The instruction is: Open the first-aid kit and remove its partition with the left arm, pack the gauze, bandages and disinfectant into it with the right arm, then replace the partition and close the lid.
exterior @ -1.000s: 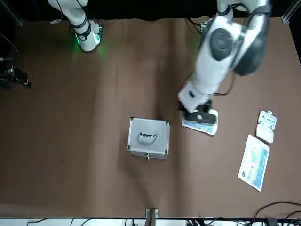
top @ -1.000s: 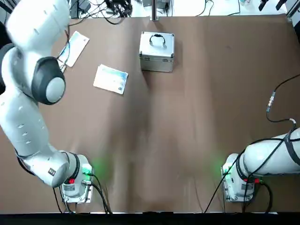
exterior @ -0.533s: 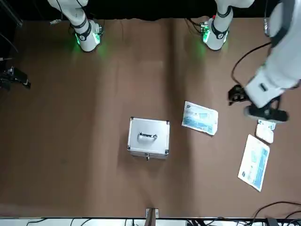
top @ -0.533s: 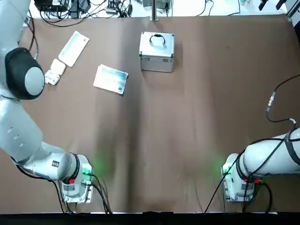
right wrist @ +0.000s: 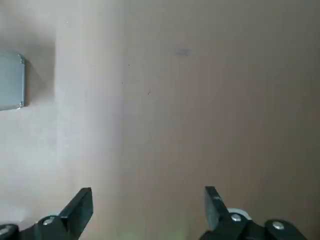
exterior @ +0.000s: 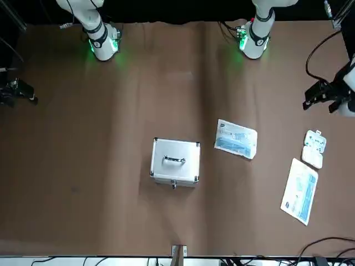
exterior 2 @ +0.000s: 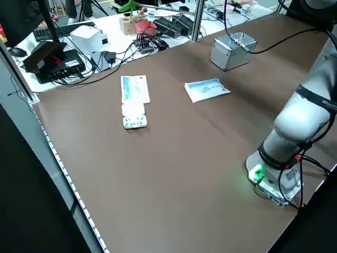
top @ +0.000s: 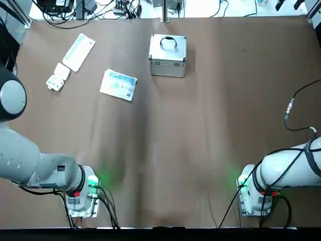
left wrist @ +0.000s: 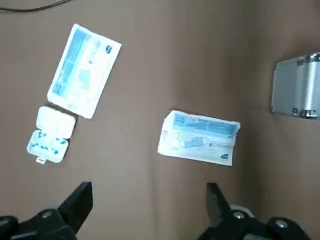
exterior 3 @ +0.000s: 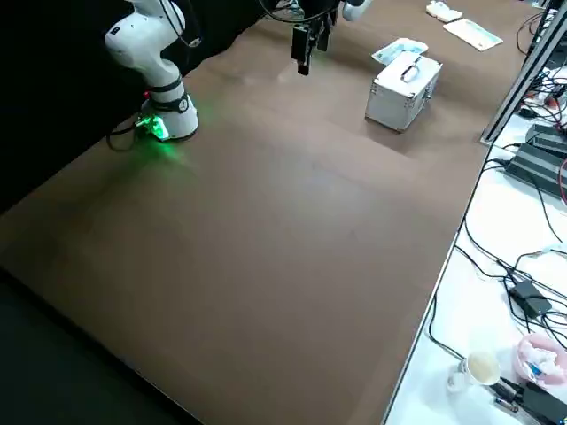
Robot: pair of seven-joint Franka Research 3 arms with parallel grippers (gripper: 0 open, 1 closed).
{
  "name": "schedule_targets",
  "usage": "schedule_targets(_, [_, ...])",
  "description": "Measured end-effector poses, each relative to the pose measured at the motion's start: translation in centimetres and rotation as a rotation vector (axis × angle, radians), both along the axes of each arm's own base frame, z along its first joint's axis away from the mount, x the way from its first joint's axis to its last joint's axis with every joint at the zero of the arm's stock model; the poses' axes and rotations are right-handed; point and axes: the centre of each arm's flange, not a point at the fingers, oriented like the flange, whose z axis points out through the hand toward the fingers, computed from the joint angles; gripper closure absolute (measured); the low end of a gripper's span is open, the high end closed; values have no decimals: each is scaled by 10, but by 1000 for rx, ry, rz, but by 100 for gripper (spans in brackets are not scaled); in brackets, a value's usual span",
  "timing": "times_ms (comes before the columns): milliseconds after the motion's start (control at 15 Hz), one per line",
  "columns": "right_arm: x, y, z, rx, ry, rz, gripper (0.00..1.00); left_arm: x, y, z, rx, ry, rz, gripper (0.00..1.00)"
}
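With both tools (left wrist: 150, 207) (right wrist: 149, 210) spread, the shut metal case (exterior: 175, 160) looks rigid; grip its top handle (exterior: 175, 159).

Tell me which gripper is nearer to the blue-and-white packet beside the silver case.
Left. The left gripper hovers empty, off to the packet's left and closer to the robot. The right gripper is across the table, well beyond the case.
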Motion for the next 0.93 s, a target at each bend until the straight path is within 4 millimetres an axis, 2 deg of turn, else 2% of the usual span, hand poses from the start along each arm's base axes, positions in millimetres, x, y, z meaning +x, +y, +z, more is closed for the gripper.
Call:
schedule_targets(200, [2,-2,2,-3,-24,-5,1,-1,-28,-10,-3,7,-33,0])
schedule_targets(333, [3,-4,3,-3,-32,-7,1,-1,-36,-13,-5,3,-39,0])
schedule_targets(933, [3,-6,3,-4,-32,-11,1,4,-29,2,-11,-52,-26,0])
